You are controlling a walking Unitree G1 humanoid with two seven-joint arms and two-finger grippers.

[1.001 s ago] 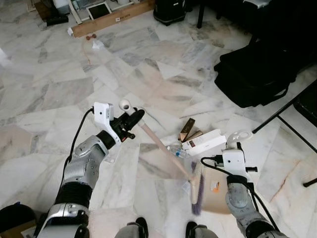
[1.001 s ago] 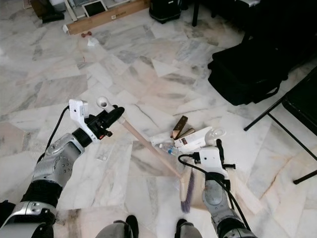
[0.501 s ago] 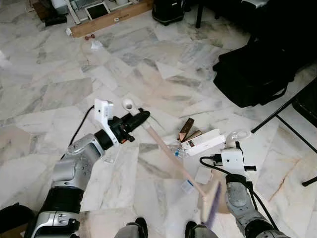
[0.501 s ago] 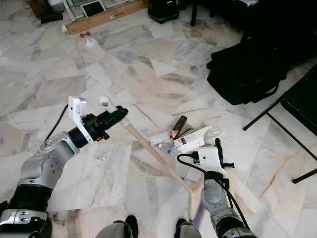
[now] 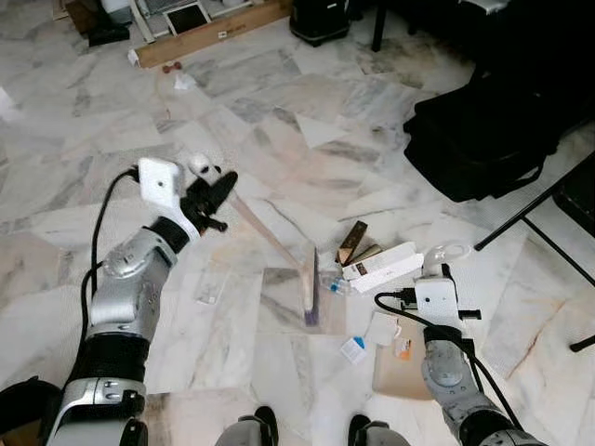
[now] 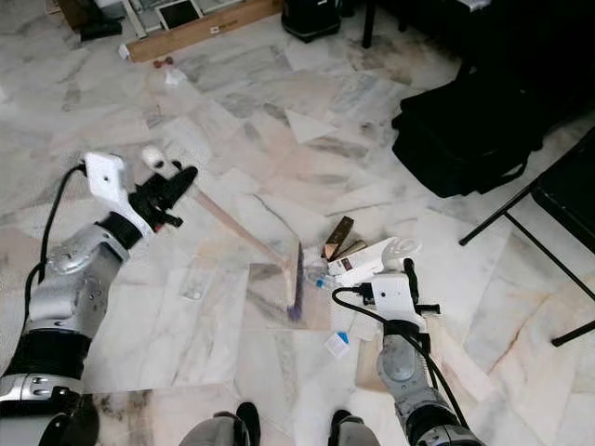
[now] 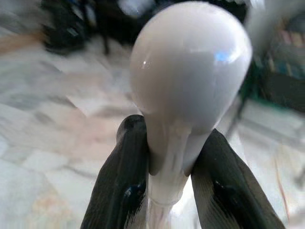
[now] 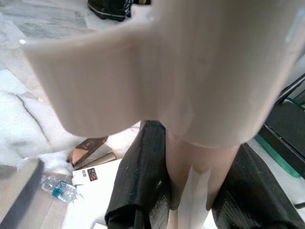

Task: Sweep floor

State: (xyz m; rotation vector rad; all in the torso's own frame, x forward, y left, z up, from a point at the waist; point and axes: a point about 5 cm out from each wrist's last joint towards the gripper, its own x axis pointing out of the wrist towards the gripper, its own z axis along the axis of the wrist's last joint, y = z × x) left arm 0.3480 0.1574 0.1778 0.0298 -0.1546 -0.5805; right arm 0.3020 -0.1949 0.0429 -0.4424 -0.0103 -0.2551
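The broom [image 5: 270,246] slants across the marble floor [image 5: 112,158], its white knob end up at the left and its bristle head [image 5: 309,286] down near the middle, just left of the litter. The left gripper [image 5: 212,193] has its jaws closed tight around the handle just below the knob, as the left wrist view shows, with one black finger [image 7: 119,186] on each side of the neck. Holding so high on the handle gives the arm a long lever, which I judge suits a drawing stroke toward the pan.

The right gripper [image 8: 190,191] has its jaws clamped on the stem of the dustpan [image 5: 402,367], which lies flat on the floor near the robot's feet on the right, its mouth facing the debris so that swept things can slide in.

The litter sits between head and pan: a small plastic bottle [image 5: 332,282] touching or just beside the bristles, a white carton [image 5: 383,267], a brown box [image 5: 350,242] and small paper scraps [image 5: 352,349]. A black bag [image 5: 483,139] lies far right, well apart.

The bristles stand left of the heap, so the next stroke would likely push rightward and nearer.
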